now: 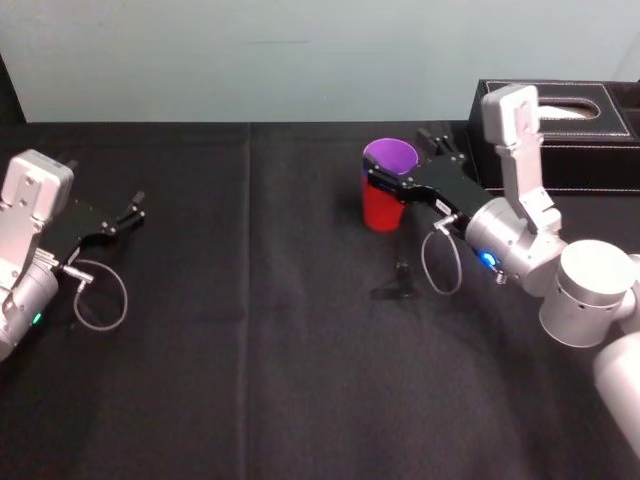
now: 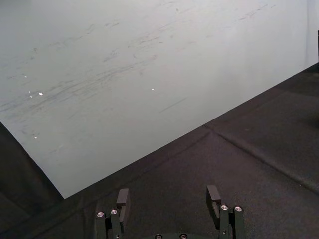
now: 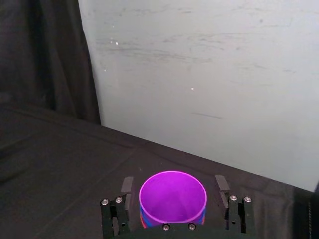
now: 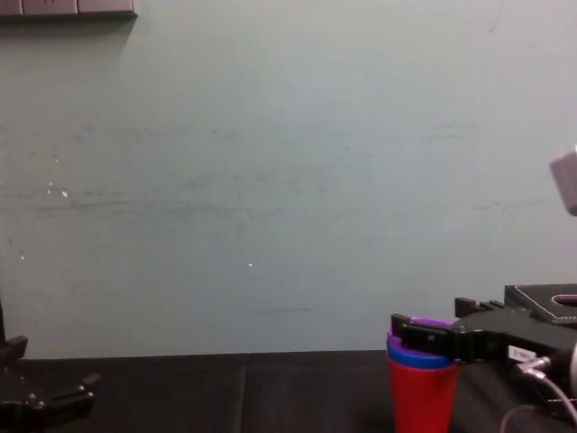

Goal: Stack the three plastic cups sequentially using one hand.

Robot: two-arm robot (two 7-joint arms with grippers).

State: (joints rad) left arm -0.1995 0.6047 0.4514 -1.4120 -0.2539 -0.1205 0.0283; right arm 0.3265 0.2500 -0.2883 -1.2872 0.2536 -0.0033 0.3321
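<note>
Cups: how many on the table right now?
3, all nested in one stack: red cup outermost, blue cup inside it, purple cup innermost. The right gripper straddles the stack's top, fingers open. Left gripper parked at the table's left.

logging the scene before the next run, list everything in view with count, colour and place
tapered red plastic cup: 1, red, upright, bottom of stack, back right of centre
tapered blue plastic cup: 1, blue, nested in the red one
tapered purple plastic cup: 1, purple, nested innermost
stitched leather-like box: 1, black with white stitching, back right corner
tablecloth: 1, black, over the table
wall: 1, pale, behind
left end effector: 1, black, open, parked at left
right end effector: 1, black, open, straddling the stack's rims
</note>
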